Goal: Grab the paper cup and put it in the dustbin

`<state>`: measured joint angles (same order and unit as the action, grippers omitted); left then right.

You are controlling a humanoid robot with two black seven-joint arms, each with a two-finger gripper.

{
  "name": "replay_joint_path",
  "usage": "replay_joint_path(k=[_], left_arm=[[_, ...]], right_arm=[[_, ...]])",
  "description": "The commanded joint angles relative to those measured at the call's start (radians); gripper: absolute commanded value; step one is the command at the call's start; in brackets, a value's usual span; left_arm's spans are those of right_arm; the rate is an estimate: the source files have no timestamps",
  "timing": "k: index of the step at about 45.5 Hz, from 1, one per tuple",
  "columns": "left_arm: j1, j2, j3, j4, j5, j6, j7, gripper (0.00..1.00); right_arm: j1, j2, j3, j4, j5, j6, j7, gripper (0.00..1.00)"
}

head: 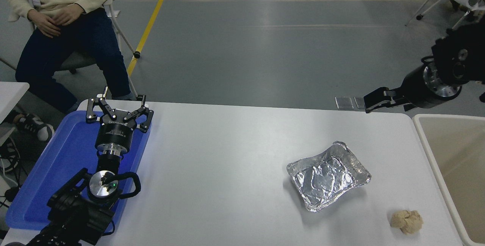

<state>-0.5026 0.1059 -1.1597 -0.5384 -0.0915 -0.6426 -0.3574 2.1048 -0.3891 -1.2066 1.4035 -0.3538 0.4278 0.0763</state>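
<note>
The paper cup is not visible anywhere in the head view. The dustbin, a cream-beige bin with a thick pale rim, stands off the table's right end; the part of its inside that shows is bare. My right gripper reaches in from the right edge and points left, above the table's far right corner and just left of the bin. It carries nothing that I can see. My left gripper is parked open and empty over the blue tray at the lower left.
A crinkled silver foil tray lies right of the table's centre. A crumpled beige paper ball lies near the front right edge. A person sits beyond the far left corner. Chairs stand at the top right.
</note>
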Motion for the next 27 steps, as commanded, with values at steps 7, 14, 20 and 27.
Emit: replay_joint_path(k=[7,14,20,27], left_arm=[[-0.001,0.0,0.0,0.0,-0.001,0.0,0.0,1.0],[0.001,0.0,0.0,0.0,-0.001,0.0,0.0,1.0],[0.001,0.0,0.0,0.0,-0.001,0.0,0.0,1.0],[0.001,0.001,0.0,0.0,-0.001,0.0,0.0,1.0]], right_arm=[[0.075,0.154,0.01,0.068,0.202,0.121,0.0,1.0],[0.075,0.164,0.004,0.117,0.25,0.167,-0.001,1.0],[0.113,0.161,0.01,0.158,0.269,0.195,0.0,1.0],[0.147,0.159,0.03,0.189,0.342,0.226,0.002,1.0]])
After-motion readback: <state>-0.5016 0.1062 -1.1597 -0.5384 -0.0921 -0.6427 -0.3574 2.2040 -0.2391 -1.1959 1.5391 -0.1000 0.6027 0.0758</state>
